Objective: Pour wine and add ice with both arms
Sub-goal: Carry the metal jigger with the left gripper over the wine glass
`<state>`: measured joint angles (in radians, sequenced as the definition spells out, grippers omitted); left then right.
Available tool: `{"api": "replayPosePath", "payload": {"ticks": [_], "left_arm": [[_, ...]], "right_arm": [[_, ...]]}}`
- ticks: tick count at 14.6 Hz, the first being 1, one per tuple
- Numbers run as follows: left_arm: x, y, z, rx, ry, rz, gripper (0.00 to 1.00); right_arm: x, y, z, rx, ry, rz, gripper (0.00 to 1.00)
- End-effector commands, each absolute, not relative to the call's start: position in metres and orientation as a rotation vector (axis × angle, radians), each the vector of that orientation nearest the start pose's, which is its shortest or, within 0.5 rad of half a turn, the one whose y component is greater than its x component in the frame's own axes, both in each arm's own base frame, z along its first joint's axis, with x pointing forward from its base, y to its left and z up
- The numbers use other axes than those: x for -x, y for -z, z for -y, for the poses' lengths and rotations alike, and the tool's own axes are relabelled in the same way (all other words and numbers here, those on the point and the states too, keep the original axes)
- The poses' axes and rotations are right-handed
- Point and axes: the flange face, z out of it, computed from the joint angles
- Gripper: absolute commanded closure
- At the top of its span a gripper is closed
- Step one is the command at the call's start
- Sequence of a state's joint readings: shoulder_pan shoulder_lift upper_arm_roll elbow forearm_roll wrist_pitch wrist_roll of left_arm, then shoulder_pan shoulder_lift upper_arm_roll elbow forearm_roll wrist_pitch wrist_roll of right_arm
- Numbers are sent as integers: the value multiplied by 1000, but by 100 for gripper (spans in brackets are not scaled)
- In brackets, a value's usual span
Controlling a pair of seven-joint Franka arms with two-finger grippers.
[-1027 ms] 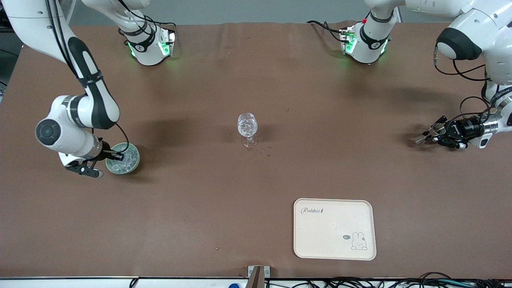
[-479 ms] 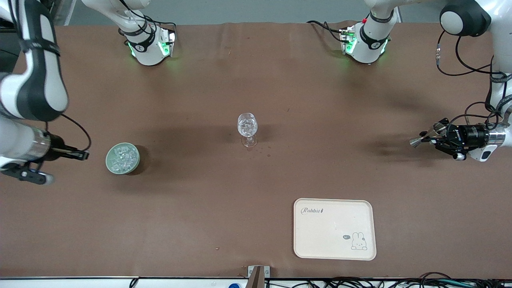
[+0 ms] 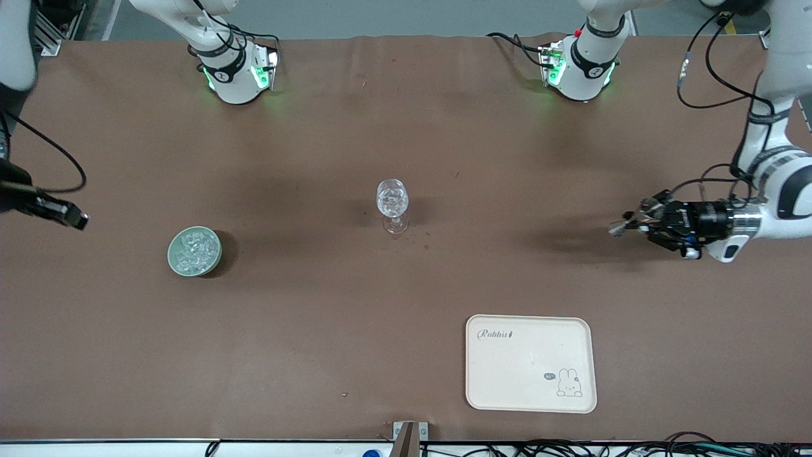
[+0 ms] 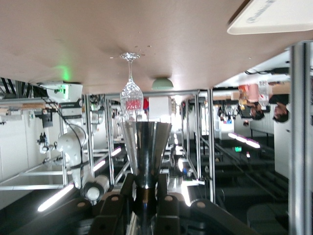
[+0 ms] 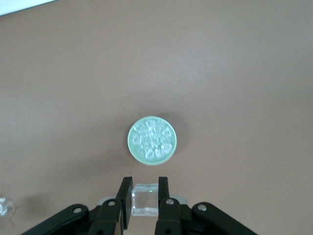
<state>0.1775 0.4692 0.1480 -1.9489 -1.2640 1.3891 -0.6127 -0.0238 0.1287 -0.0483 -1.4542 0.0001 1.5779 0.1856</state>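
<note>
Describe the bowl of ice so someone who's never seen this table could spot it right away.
Start at the brown table and go to the right arm's end. There a small round pale green bowl stands alone, nearer the front camera than the wine glass. It is the only dish heaped with small clear ice cubes; the cream tray is flat and rectangular.

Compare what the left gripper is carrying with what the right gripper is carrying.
The left gripper holds a metal jigger, a shiny flared cone; the right gripper holds an ice cube, a small clear block.
The jigger reaches well past the left jaws; the ice cube sits wholly between the right ones.
The jigger points at the wine glass; the ice cube hangs above the table beside the green bowl of ice.
Both are clamped in shut jaws, off the table.
</note>
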Motion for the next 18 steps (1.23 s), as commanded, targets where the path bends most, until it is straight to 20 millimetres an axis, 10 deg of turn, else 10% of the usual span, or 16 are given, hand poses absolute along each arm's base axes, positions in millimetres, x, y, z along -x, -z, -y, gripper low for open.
{"api": "replayPosePath", "payload": {"ticks": [1,11,18], "left_arm": [[-538,-293,5,-1419,1136,-1309,99],[-530,-344,213,-1612,1064,-1443,99],[-498,-345,308,-1682,941,-1507,99]], "right_arm": [[-569,-648,55,3064,15,-393,100],[-566,-650,38,3078,-16,-337,99],[-563,-654,37,3076,-5,-336,99]]}}
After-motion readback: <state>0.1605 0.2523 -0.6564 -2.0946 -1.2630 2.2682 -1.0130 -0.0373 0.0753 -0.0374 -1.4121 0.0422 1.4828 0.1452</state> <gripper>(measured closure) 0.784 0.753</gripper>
